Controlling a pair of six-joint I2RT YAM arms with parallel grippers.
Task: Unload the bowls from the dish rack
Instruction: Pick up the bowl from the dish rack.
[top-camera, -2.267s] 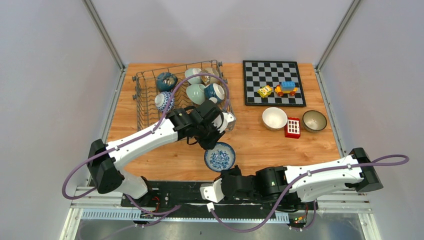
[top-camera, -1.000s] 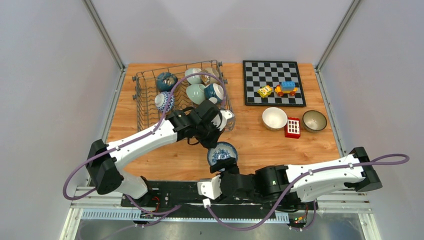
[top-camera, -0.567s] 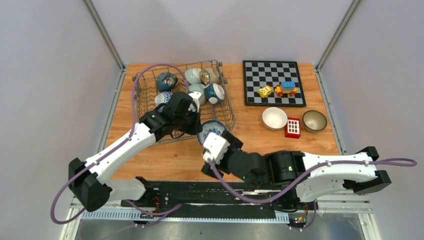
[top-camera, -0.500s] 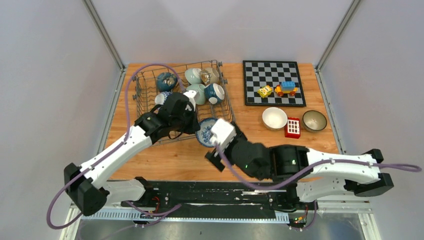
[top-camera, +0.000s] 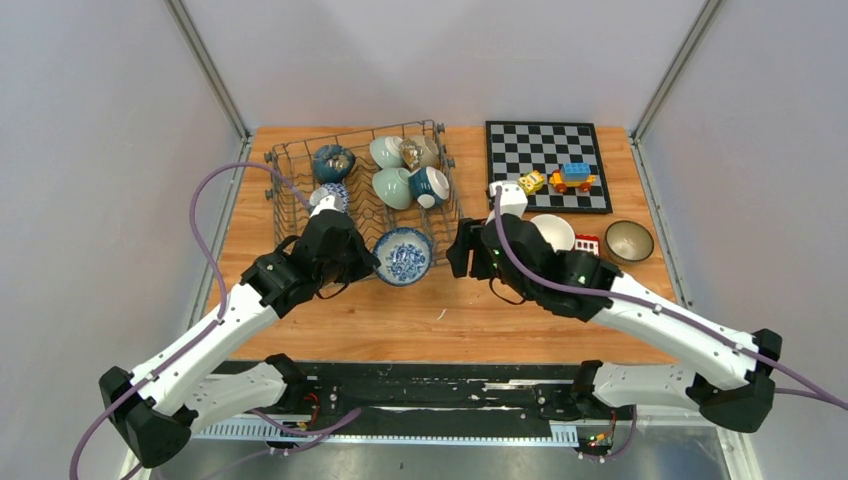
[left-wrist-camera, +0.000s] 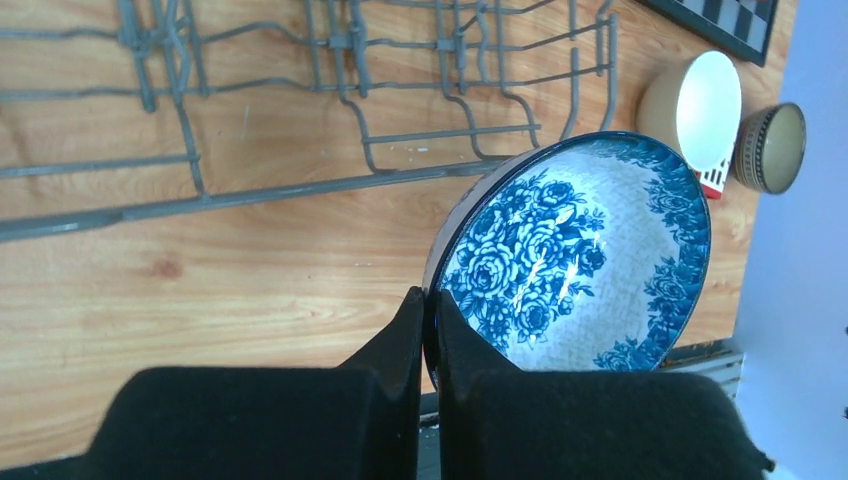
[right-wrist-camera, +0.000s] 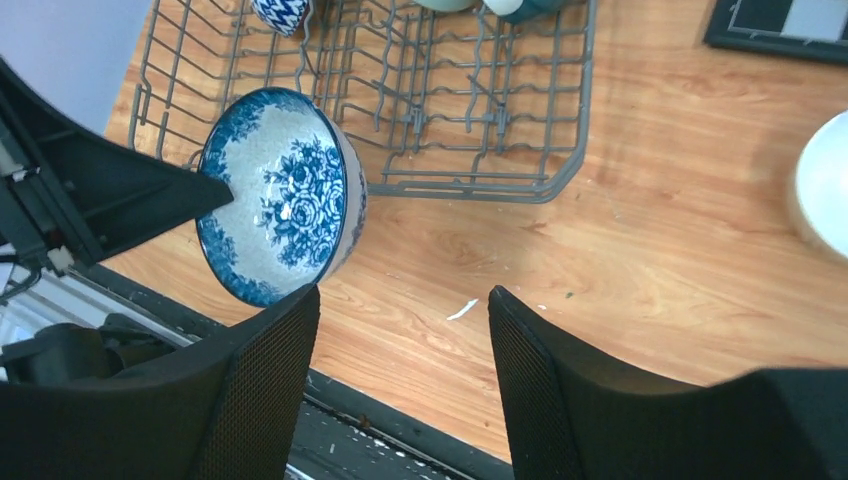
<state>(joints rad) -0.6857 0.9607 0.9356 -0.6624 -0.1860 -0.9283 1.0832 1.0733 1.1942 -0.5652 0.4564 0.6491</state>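
My left gripper (left-wrist-camera: 430, 310) is shut on the rim of a blue-and-white floral bowl (left-wrist-camera: 580, 250). It holds the bowl (top-camera: 403, 256) tilted in the air at the front edge of the grey wire dish rack (top-camera: 357, 135). Several bowls stay in the rack: a dark teal one (top-camera: 332, 162), a pale green one (top-camera: 392, 187) and a blue-and-white one (top-camera: 430, 186) among them. My right gripper (right-wrist-camera: 400, 310) is open and empty, just right of the held bowl (right-wrist-camera: 280, 200) and apart from it.
A cream bowl (top-camera: 552, 232) and a brown bowl (top-camera: 629, 240) sit on the wooden table at the right, with a red block (top-camera: 587, 245) between them. Behind them lies the chessboard (top-camera: 548, 165) with toy blocks (top-camera: 571, 177) on it.
The left arm carried the floral bowl from near the table's front edge back to the rack's front edge. The right arm swung up from the front edge to the bowl's right side.
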